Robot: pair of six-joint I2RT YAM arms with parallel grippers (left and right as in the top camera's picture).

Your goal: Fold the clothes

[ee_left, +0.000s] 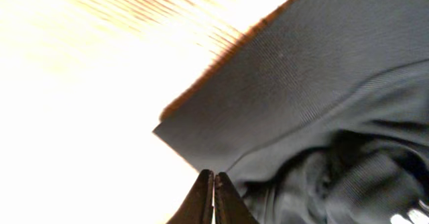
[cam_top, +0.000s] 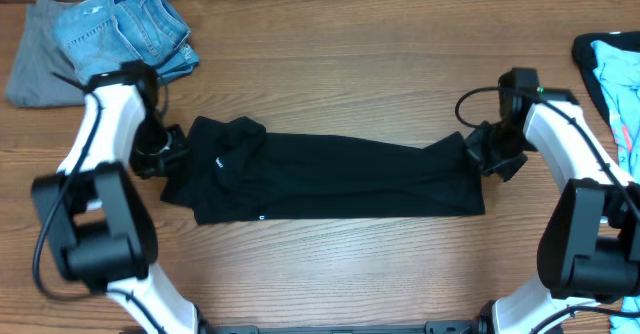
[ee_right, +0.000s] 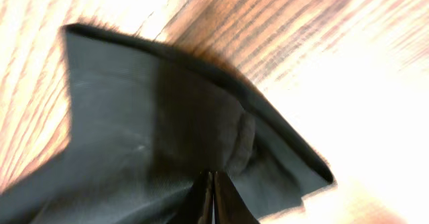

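Left claw (cam_top: pixel 168 154) and right claw (cam_top: pixel 480 154), both pressed together, are empty just above opposite ends of the black garment (cam_top: pixel 340 179), which is lying stretched across the middle of the desk (cam_top: pixel 330 64), apparently to flatten it before folding.

Bare table (cam_top: pixel 340 264) lies open in front of the black garment (cam_top: pixel 340 179) and behind it towards the far edge. Jeans (cam_top: pixel 125 24) on a grey cloth (cam_top: pixel 30 69) fill the far left corner, just behind the left arm (cam_top: pixel 105 124). A blue and black cloth (cam_top: pixel 610 69) crowds the right edge beside the right arm (cam_top: pixel 560 134).
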